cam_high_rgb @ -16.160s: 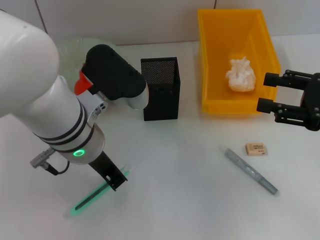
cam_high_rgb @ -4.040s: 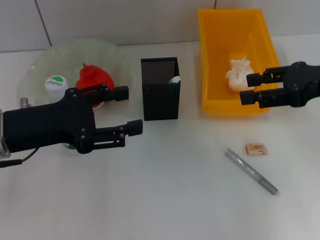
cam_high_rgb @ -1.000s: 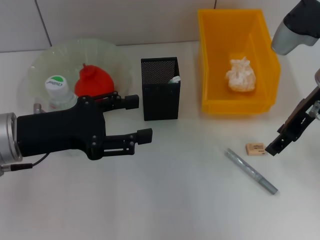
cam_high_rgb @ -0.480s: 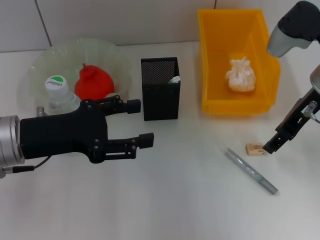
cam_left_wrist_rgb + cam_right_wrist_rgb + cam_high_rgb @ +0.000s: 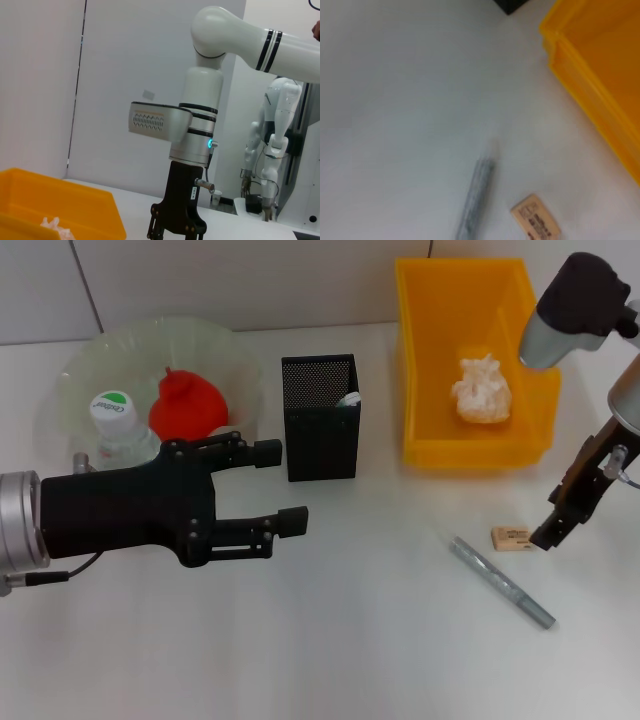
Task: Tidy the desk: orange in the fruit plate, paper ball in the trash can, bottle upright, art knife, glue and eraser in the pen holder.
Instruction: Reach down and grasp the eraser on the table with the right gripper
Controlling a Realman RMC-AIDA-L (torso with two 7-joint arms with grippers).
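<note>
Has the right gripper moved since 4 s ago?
Yes. The right gripper was level with the yellow bin's front right corner; now it has dropped toward the desk and sits just right of the eraser, nearer than the bin.

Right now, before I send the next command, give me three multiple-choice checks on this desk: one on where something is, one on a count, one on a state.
1. Where is the eraser?
A. In the pen holder
B. On the desk beside the right tool
C. In the trash can

2. How many task items lie loose on the desk?
A. Two
B. Four
C. None

3. How is the left tool?
A. Shut on the bottle
B. Shut on nothing
C. Open, holding nothing

Answers:
1 B: it lies on the white desk, with the right tool next to it.
2 A: only the eraser and the grey art knife.
3 C: its fingers are spread apart in front of the pen holder, with nothing between them.
</note>
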